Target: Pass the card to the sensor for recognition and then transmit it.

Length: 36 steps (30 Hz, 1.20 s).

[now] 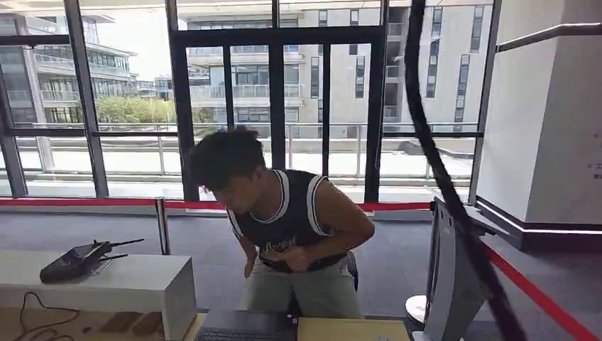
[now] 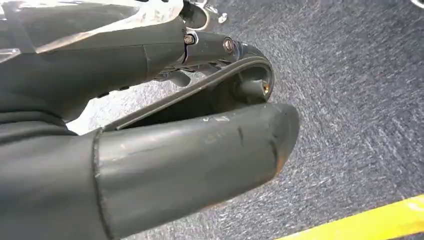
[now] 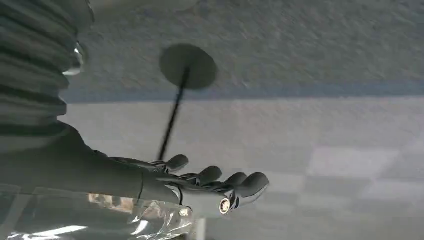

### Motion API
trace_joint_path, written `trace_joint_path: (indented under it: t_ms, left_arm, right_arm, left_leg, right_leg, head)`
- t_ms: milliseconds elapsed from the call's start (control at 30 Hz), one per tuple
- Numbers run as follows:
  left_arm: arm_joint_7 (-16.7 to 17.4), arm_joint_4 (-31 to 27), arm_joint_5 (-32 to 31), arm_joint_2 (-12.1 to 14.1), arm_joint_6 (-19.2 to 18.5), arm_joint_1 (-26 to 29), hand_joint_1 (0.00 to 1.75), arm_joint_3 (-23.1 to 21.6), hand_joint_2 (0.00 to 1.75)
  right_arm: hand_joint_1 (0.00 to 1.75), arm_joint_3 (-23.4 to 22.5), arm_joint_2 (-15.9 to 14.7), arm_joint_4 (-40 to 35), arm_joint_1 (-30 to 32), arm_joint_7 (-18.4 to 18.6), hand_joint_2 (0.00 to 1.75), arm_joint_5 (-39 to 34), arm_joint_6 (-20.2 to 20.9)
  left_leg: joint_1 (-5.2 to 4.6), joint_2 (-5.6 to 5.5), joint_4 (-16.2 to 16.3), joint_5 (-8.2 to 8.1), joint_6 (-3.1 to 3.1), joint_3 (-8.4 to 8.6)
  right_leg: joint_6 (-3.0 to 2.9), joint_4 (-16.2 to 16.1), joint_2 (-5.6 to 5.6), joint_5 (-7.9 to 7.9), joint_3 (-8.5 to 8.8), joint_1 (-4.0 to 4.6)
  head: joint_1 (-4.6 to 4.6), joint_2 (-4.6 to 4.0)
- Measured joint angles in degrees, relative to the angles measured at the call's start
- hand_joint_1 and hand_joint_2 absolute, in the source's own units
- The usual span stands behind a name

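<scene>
Room: a lobby with a glass wall [image 1: 277, 106], pale buildings outside, and a red barrier belt [image 1: 78, 202] running along the grey carpet.
Person: a person in a black sleeveless jersey [image 1: 287, 227] bends forward behind the near table [image 1: 351, 330], hands drawn in at the waist.
Side table: a white table [image 1: 135, 284] on the left carries a black handheld radio [image 1: 74, 261] with its aerial pointing right.
Right side: a grey upright stand [image 1: 451, 284] rises beside the near table, and a black cable [image 1: 440, 170] slants across in front of it.
Left robot hand [image 2: 200, 115]: it hangs over grey carpet near a yellow floor line [image 2: 360, 222]. The thick thumb [image 2: 190, 165] lies close against the curled fingers, so I cannot tell whether it grips anything.
Card: a thin dark edge [image 2: 200, 89] runs between the thumb and the fingers. Whether that is the card cannot be told.
Right robot hand [image 3: 190, 182]: released, with the fingers [image 3: 250, 182] stretched out and nothing in them, over pale floor tiles and a round stanchion base [image 3: 187, 66].
</scene>
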Motion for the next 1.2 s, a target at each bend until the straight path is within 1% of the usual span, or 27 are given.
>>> trace_joint_path:
  t_ms: [67, 133, 167, 267, 400, 533, 733, 1000, 1200]
  left_arm:
    - [0.2, 0.0, 0.0, 0.0, 0.1, 0.0, 0.0, 0.0, 0.0]
    - [1.1, 0.0, 0.1, 0.0, 0.4, 0.0, 0.0, 0.0, 0.0]
    - [1.5, 0.0, 0.0, 0.0, 0.5, 0.0, 0.0, -0.1, 0.0]
    - [3.0, 0.0, -0.4, -0.3, 0.6, 0.0, 0.0, -0.2, 0.0]
    - [3.6, 0.0, -0.9, -0.8, 0.6, 0.0, 0.0, -0.4, 0.0]
    - [3.3, 0.0, -1.2, -0.8, 0.0, 0.0, 0.0, -0.6, 0.0]
    - [2.2, 0.0, -1.8, -0.6, -0.4, 0.0, 0.0, -1.2, 0.0]
    - [1.2, 0.0, -3.0, -0.3, -0.8, 0.0, 0.0, -2.2, 0.0]
    - [1.3, 0.0, -3.2, -0.2, -1.1, -0.1, 0.0, -3.4, 0.0]
  right_arm:
    - [0.0, -1.1, 1.0, 1.6, 0.8, 0.6, 1.75, -0.8, 0.7]
    - [0.0, -2.0, 1.9, 3.0, 1.4, 1.4, 1.75, -0.7, 1.7]
    - [0.0, -2.4, 2.3, 3.6, 1.6, 1.8, 0.0, -0.4, 2.2]
    - [0.0, -3.2, 3.4, 5.2, 1.7, 3.6, 0.0, 0.4, 4.0]
    - [0.0, -4.0, 4.4, 6.4, 1.9, 5.6, 0.0, 0.5, 6.7]
    - [0.0, -4.5, 5.0, 7.3, 2.3, 7.5, 0.0, 0.6, 10.4]
    - [0.0, -4.5, 6.2, 8.3, 2.7, 9.2, 0.0, 1.9, 12.9]
    - [0.0, -4.5, 7.7, 9.2, 3.7, 9.8, 0.0, 2.4, 16.0]
    - [0.0, -4.5, 9.0, 9.7, 4.7, 9.8, 0.0, 2.9, 18.0]
  left_leg:
    - [0.0, 0.02, 0.0, -0.02, -0.03, 0.02]
    - [0.0, 0.02, 0.0, -0.02, -0.03, 0.03]
    - [0.0, 0.02, 0.0, -0.02, -0.03, 0.03]
    - [0.0, 0.03, 0.0, -0.02, -0.03, 0.06]
    - [0.0, 0.04, 0.0, -0.02, -0.03, 0.08]
    - [-0.01, 0.04, 0.0, -0.02, -0.03, 0.09]
    - [0.0, 0.04, 0.0, -0.02, -0.04, 0.09]
    - [0.0, 0.04, 0.0, -0.02, -0.04, 0.09]
    - [-0.01, 0.04, 0.0, -0.02, -0.04, 0.09]
  right_leg:
    - [-0.02, 0.0, 0.02, 0.0, 0.0, 0.02]
    - [-0.03, 0.0, 0.02, -0.01, 0.0, 0.02]
    - [-0.03, 0.0, 0.02, -0.01, 0.0, 0.02]
    - [-0.03, 0.0, 0.02, -0.01, 0.01, 0.01]
    - [-0.03, 0.0, 0.02, 0.0, 0.05, 0.01]
    - [-0.03, 0.0, 0.02, 0.0, 0.06, 0.0]
    - [-0.04, 0.0, 0.02, -0.01, 0.05, 0.02]
    - [-0.04, 0.0, 0.02, -0.02, 0.05, 0.02]
    - [-0.04, 0.0, 0.02, -0.01, 0.06, 0.02]
  head:
    - [-0.02, 0.0]
    - [-0.02, 0.0]
    - [0.0, 0.0]
    - [0.0, 0.0]
    - [-0.02, 0.0]
    - [0.04, 0.0]
    - [0.02, 0.0]
    - [0.06, 0.0]
    - [0.09, 0.0]
